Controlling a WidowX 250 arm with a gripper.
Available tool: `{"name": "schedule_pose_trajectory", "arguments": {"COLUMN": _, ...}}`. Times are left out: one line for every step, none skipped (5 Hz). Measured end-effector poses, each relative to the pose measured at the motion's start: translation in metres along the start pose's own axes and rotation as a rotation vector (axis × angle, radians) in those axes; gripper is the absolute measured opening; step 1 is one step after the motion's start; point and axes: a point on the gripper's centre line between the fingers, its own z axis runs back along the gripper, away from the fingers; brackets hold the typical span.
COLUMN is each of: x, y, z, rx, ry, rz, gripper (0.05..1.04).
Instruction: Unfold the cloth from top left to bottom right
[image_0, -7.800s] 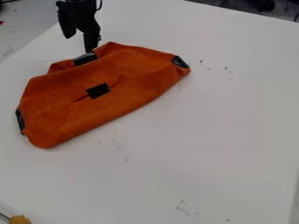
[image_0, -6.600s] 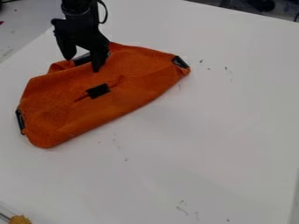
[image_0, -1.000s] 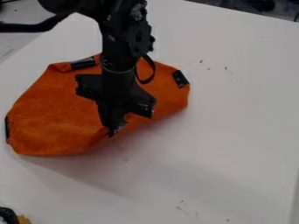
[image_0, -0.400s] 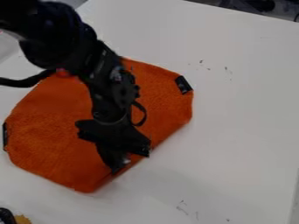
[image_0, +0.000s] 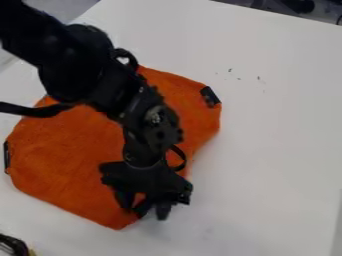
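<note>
left patch: black patch (image_0: 7, 157) on the cloth's left edge, well apart from the gripper, left of it and higher in view.
corner item: dark item with a bit of yellow (image_0: 15, 245), cut by view's lower left corner, left of and lower than the gripper; can't tell what it is.
cable: black cable (image_0: 33, 110), in from left edge to the arm, up and left of the gripper.
cloth: orange cloth (image_0: 67, 150), spread on the table, mostly left of and above the gripper; lowest corner just beside it, down-left. Upper part runs under the arm, partly hidden. Right edge bends inward just above the gripper.
arm: black arm (image_0: 73, 65), in from upper left, slants down over cloth to the gripper.
tool: black gripper (image_0: 144, 210) at the cloth's lower right edge, fingers spread apart, released, orange showing between them.
right patch: black patch (image_0: 210, 96) near the cloth's upper right corner, up and right of the gripper, well apart.
marks: small dark marks (image_0: 258, 78), on table, up and right of the gripper, past the right patch.
table: white table (image_0: 280, 150), under cloth, extends right of the gripper.
background: dark things (image_0: 299, 6) beyond table's far edge, far up-right of the gripper, unclear.
</note>
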Motion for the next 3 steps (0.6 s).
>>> {"name": "schedule_pose_trajectory", "arguments": {"x": -0.009, "y": -0.009, "z": 0.008, "rx": 0.020, "ry": 0.014, "rz": 0.018, "gripper": 1.007}}
{"name": "schedule_pose_trajectory", "arguments": {"x": -0.011, "y": -0.017, "z": 0.016, "rx": 0.055, "ry": -0.006, "rz": 0.017, "gripper": 1.008}}
{"name": "schedule_pose_trajectory", "arguments": {"x": 0.003, "y": -0.011, "z": 0.020, "rx": 0.111, "ry": -0.081, "rz": -0.047, "gripper": 1.001}}
